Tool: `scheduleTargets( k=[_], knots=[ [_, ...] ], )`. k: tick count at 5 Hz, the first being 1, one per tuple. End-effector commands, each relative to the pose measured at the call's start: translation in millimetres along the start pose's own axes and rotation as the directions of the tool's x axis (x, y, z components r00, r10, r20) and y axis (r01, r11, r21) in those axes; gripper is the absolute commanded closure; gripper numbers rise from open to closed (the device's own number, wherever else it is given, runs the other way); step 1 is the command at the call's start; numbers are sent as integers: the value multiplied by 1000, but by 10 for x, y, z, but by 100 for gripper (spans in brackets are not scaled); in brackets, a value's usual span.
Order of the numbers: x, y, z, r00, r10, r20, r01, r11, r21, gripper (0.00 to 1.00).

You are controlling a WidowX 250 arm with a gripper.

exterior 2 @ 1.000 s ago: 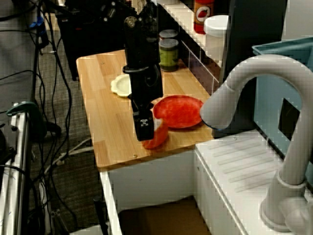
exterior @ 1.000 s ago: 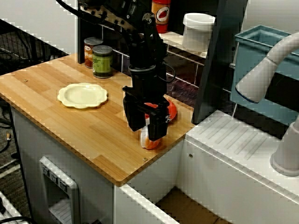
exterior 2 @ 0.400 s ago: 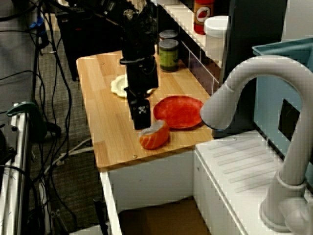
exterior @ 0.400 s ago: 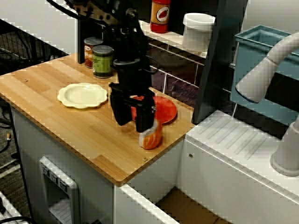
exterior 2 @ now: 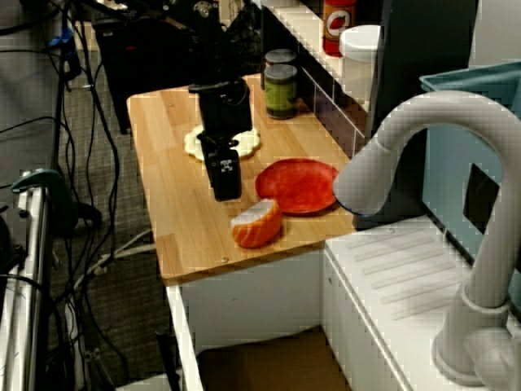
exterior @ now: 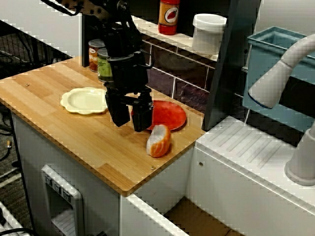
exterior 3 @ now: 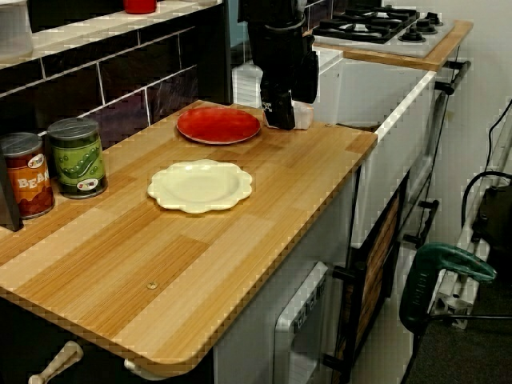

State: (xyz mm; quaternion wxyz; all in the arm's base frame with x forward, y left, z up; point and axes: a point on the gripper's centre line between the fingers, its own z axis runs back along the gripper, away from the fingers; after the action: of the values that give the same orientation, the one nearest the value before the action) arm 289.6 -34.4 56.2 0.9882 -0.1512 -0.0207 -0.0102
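A salmon sushi piece [exterior: 158,141] [exterior 2: 256,224], orange with a white side, lies on the wooden counter [exterior: 59,128] near its right front corner. My black gripper [exterior: 130,120] [exterior 2: 224,186] [exterior 3: 280,112] hangs open and empty just above the counter, to the left of the sushi and apart from it. It hovers between the red plate [exterior: 169,115] [exterior 2: 297,185] [exterior 3: 218,125] and the cream scalloped plate [exterior: 84,100] [exterior 3: 200,186]. In the low view along the counter the gripper hides most of the sushi. Both plates are bare.
A green can [exterior: 106,64] [exterior 3: 76,158] and a red bean can [exterior: 93,51] [exterior 3: 22,174] stand at the back by the tiled wall. A white sink unit [exterior: 256,162] with a faucet [exterior 2: 407,155] adjoins the counter's right edge. A sauce bottle [exterior: 168,17] and white tub [exterior: 208,32] sit on the shelf.
The gripper, which was down around the sushi, has moved level off it and left toward the cream plate. The sushi stays lying on the counter.
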Motion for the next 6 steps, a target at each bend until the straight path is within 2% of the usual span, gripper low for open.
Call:
scheduleTargets(
  k=[1, 3, 4, 6],
  knots=[
    [-24, -53, 133, 996, -37, 80, 35, 999, 19, 0],
    [36, -144, 0, 995, -45, 85, 42, 998, 46, 0],
    [80, -141, -62, 996, -46, 74, 42, 998, 54, 0],
    [104, -68, 28, 995, -40, 87, 35, 998, 54, 0]
  ],
)
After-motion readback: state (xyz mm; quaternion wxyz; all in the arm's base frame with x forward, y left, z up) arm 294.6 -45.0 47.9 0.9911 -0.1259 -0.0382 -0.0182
